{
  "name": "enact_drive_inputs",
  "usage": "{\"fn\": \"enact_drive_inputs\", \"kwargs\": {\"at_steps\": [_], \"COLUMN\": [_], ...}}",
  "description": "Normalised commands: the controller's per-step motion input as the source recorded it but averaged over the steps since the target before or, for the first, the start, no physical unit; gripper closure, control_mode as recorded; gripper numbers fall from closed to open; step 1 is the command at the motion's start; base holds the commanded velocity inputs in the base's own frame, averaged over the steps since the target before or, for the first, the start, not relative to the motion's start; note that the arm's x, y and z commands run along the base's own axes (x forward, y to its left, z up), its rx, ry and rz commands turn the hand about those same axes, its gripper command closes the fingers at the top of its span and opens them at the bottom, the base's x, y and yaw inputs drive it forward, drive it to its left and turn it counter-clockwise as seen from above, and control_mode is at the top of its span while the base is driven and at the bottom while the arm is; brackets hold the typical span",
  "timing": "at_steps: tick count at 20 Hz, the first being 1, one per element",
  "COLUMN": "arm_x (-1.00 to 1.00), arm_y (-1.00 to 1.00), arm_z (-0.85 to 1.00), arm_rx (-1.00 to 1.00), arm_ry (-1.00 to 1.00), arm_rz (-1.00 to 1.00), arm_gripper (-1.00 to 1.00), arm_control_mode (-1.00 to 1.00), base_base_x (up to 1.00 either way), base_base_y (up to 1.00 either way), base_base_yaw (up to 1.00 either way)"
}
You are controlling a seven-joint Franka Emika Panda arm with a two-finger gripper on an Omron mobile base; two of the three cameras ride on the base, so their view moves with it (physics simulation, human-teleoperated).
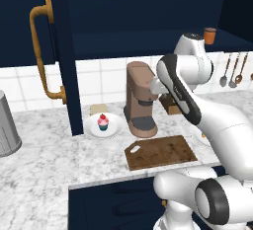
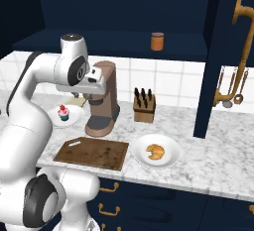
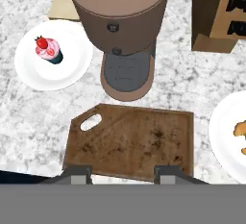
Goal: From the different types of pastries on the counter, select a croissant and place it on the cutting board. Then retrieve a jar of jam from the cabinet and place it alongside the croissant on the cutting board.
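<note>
claw (image 3: 123, 174) open, empty, above cutting board (image 3: 134, 141) | croissant (image 2: 155, 151) on plate (image 2: 168, 161): light, flaky, crushable | grasp gently across middle

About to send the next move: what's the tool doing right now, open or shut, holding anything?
Tool: open and holding nothing, hanging above the cutting board.

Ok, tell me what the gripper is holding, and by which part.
Nothing is held. The gripper hangs over the bare cutting board with nothing between its fingertips; the croissant still lies on its plate.
</note>
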Motion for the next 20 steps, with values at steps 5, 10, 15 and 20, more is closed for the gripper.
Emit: {"fn": "enact_drive_inputs", "kwargs": {"at_steps": [5,10,15,20], "arm_x": [0.65,0.24,0.00,0.00], "arm_y": [0.00,-0.04,0.00,-0.17], "arm_z": [-0.03,-0.01,0.00,0.00], "arm_rx": [0.00,0.00,0.00,0.02], "arm_ry": [-0.09,-0.03,0.00,-0.01], "arm_rz": [0.00,0.03,0.00,-0.09], "arm_gripper": [-1.00,-1.00,-1.00,-1.00], "arm_control_mode": [-1.00,-1.00,-1.00,-1.00], "base_base_x": [0.00,0.00,0.00,0.00], "base_base_y": [0.00,0.00,0.00,0.00], "base_base_yaw": [0.00,0.00,0.00,0.00]}}
